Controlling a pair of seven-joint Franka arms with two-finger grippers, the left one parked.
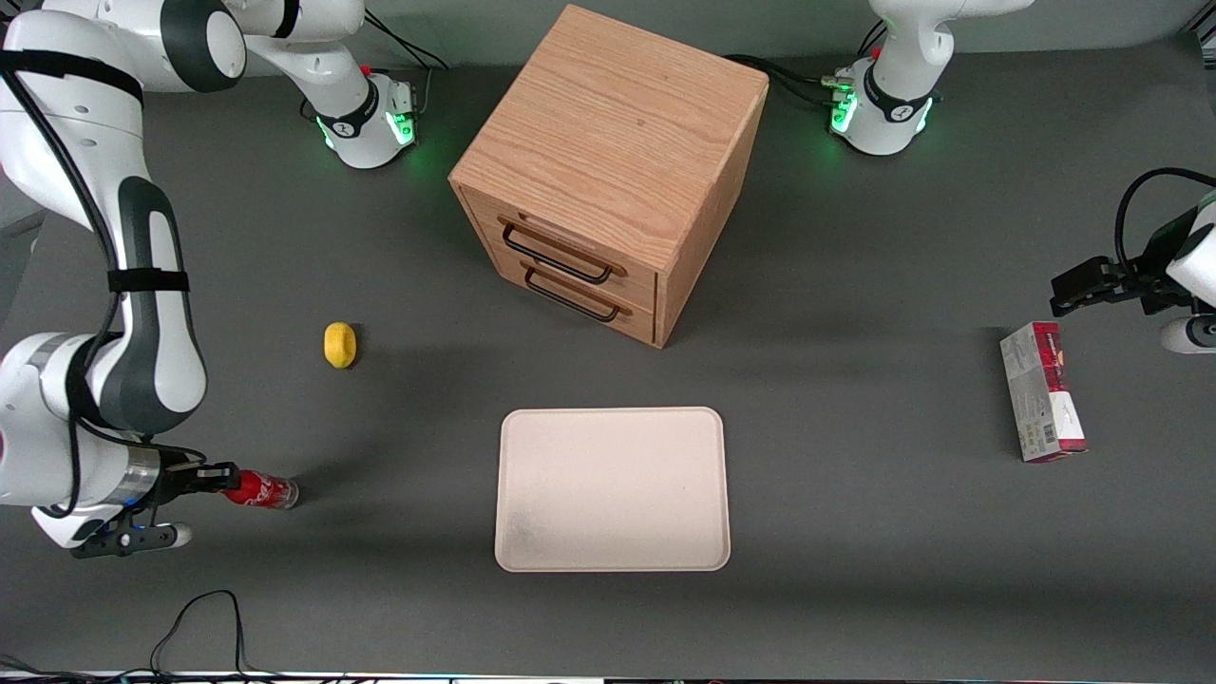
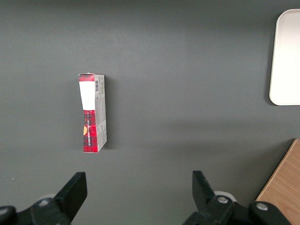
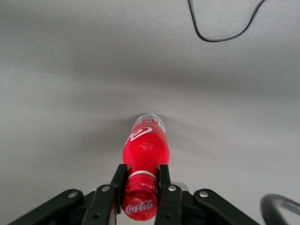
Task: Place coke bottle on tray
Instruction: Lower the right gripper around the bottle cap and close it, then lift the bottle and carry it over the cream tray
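The coke bottle (image 1: pixel 263 490) is a small red bottle with white script; it is held upright near the working arm's end of the table, its clear base pointing down. My right gripper (image 1: pixel 211 478) is shut on its neck and cap. In the right wrist view the fingers (image 3: pixel 118 180) press both sides of the bottle (image 3: pixel 144 150) just under the red cap, gripper (image 3: pixel 140 180). The cream-white tray (image 1: pixel 613 489) lies flat in the middle of the table, nearer to the front camera than the wooden cabinet, and shows bare. Its edge shows in the left wrist view (image 2: pixel 286 58).
A wooden two-drawer cabinet (image 1: pixel 608 171) stands farther from the camera than the tray. A lemon (image 1: pixel 339 344) lies between the bottle and the cabinet. A red-and-grey carton (image 1: pixel 1042 391) lies toward the parked arm's end. A black cable (image 1: pixel 195 622) loops near the table's front edge.
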